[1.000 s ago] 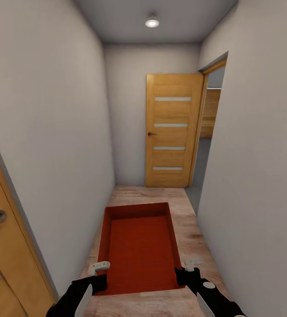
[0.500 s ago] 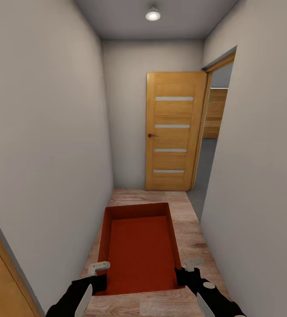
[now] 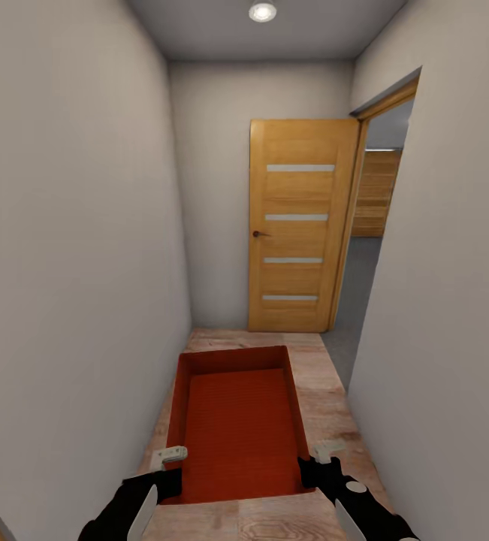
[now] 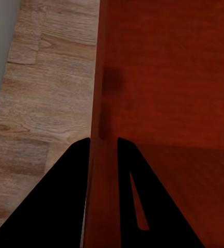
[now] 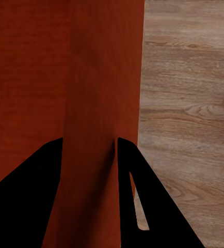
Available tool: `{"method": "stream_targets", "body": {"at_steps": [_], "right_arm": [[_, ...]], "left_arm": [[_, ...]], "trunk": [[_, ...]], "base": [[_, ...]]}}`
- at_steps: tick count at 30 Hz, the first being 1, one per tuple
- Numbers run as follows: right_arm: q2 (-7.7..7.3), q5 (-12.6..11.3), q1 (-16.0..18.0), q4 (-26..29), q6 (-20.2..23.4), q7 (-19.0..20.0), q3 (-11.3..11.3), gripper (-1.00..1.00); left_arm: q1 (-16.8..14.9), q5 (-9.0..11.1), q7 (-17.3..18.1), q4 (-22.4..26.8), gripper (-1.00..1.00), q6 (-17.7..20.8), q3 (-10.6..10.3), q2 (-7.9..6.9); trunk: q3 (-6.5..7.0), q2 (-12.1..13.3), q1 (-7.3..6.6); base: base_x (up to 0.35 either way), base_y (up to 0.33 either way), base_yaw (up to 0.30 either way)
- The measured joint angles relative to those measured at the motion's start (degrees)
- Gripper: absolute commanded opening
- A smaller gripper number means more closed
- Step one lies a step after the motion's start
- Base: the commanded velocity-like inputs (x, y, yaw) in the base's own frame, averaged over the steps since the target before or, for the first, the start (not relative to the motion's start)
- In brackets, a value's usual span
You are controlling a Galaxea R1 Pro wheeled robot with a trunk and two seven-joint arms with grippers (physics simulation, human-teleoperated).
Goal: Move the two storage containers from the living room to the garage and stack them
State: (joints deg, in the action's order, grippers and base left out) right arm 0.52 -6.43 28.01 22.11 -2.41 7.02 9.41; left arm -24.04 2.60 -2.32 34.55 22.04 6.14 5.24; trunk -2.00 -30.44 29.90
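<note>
I am in a narrow white-walled corridor, rolling over light wood planks [image 3: 327, 391] toward an open wooden door [image 3: 298, 225] at its far end. Beside that door a doorway [image 3: 364, 248] opens in the right-hand wall onto grey flooring. This is the carrying step: one storage container [image 3: 236, 428] rides in front of me, held above the planks between both arms, its long walls running away from me. I judge this container is roughly midway to the garage, with nothing yet set down.

The left gripper [image 3: 170, 462] pinches the left wall near the corner closest to me, and the right gripper [image 3: 321, 460] pinches the right wall near its matching corner. Next I would need to steer right through the doorway without clipping the frame, keeping both pinches level so the bin does not twist.

From the head camera the fingers look merely close to the rim. The left wrist camera shows the left wall [image 4: 102, 155] sitting between that gripper's two dark fingers [image 4: 60, 206], and the right wrist camera shows the same on the right wall [image 5: 91, 155].
</note>
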Motion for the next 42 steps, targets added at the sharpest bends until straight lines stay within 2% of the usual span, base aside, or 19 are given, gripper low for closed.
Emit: {"method": "stream_targets", "body": {"at_steps": [42], "right_arm": [[0.00,-0.01,0.00,0.00,-0.06,-0.02,0.02,-1.00]], "left_arm": [[0.00,-0.09,0.05,-0.01,-1.00,-0.08,0.06,0.01]], "trunk": [[0.00,0.00,0.00]], "base": [[0.329,0.000,0.000]]}}
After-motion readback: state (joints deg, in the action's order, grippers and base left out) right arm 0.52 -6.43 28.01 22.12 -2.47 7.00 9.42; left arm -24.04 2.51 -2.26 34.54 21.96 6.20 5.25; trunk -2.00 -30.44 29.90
